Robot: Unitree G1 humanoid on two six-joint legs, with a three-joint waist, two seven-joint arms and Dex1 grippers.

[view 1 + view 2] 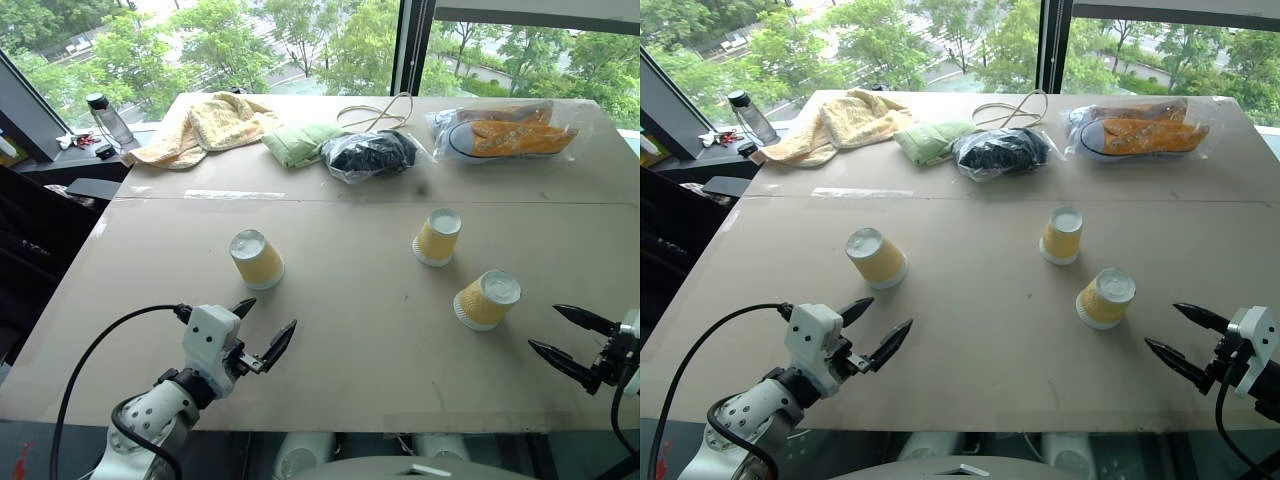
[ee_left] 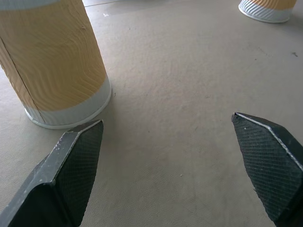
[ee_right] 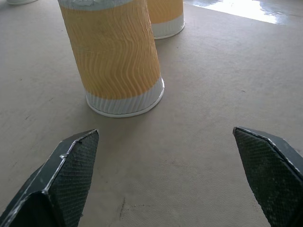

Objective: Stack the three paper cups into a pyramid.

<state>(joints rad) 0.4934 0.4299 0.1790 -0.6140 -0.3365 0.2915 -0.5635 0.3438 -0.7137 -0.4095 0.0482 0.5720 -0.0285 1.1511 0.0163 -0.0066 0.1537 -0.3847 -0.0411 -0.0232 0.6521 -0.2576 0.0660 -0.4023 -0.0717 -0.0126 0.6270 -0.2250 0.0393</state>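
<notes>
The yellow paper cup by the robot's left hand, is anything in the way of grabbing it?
Nothing visible is. The left gripper is open, and only bare brown tabletop lies between it and the upside-down pale yellow paper cup just beyond its fingers. The other two cups stand well off to the right.

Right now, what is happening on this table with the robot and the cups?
The robot is about to stack three paper cups, but none is held yet. All three stand upside down and apart on the table: the left cup, the middle cup and the right cup. The left gripper is open just short of the left cup, and the right gripper is open beside the right cup. Cloths and bags lie at the far edge.
</notes>
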